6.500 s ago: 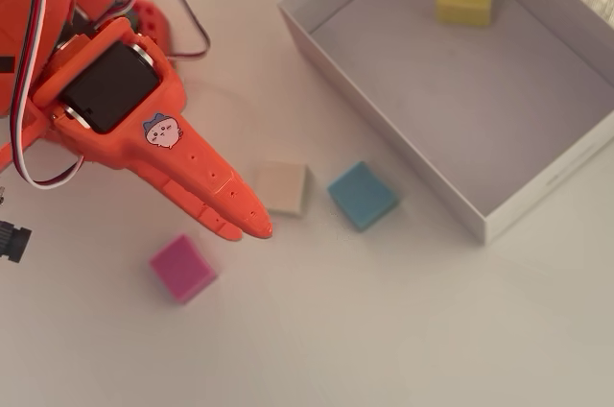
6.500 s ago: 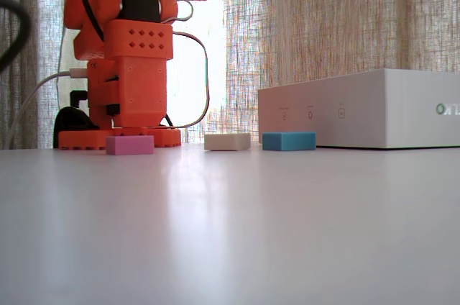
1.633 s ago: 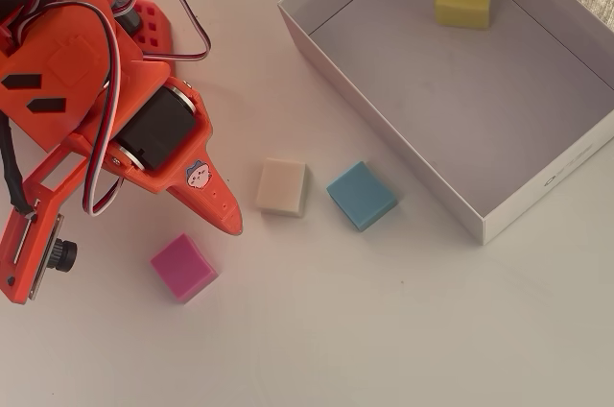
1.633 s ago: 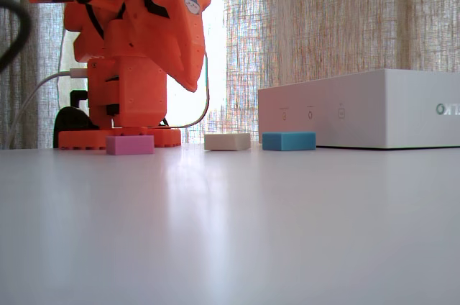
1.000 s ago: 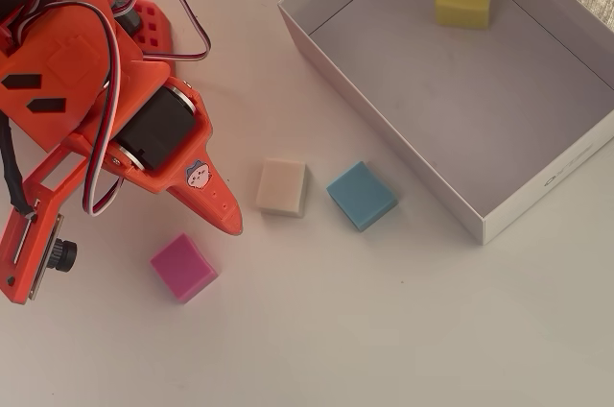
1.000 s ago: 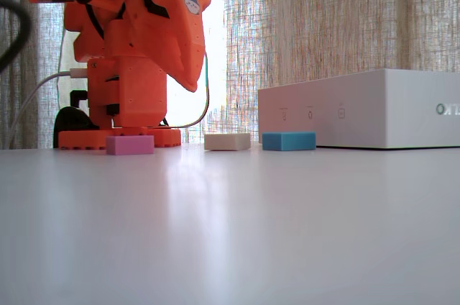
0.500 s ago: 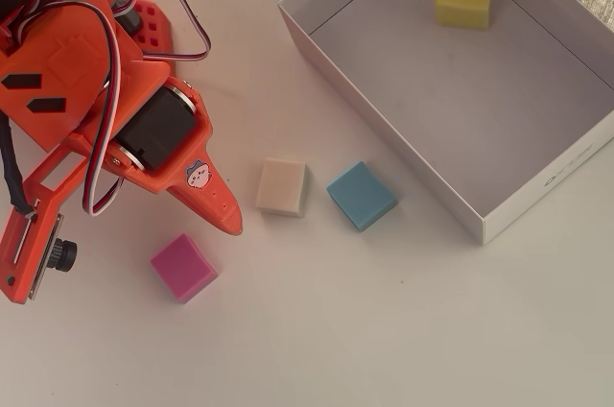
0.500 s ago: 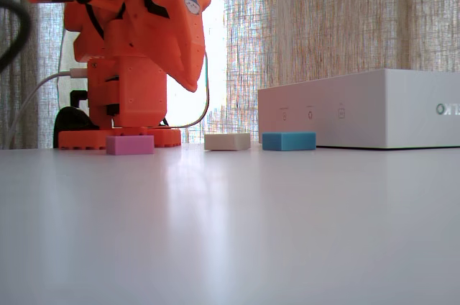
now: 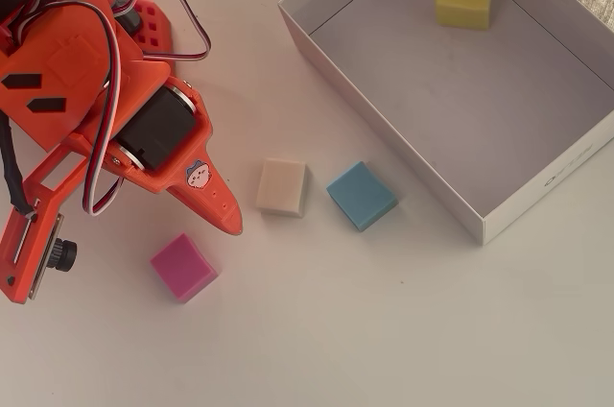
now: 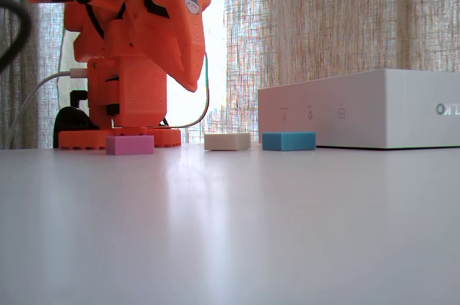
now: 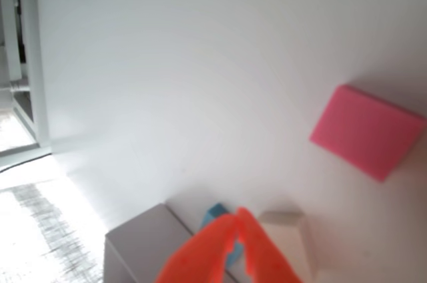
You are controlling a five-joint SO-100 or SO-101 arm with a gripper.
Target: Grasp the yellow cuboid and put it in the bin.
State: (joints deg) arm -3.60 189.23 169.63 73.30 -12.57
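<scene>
The yellow cuboid (image 9: 462, 5) lay inside the bin (image 9: 386, 143), upper right of the overhead view, so the task appeared complete. The gripper (image 11: 237, 219) was closed and empty, raised at frame left above the desk (image 9: 384, 330), well apart from the bin.

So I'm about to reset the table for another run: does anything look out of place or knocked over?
Nothing stands out. The yellow block lies flat inside the white box; the pink, cream and blue blocks sit apart on the table, none damaged.

Bare table (image 9: 403, 330) lies open; bin (image 9: 384, 129) walls rise beside blocks.
</scene>
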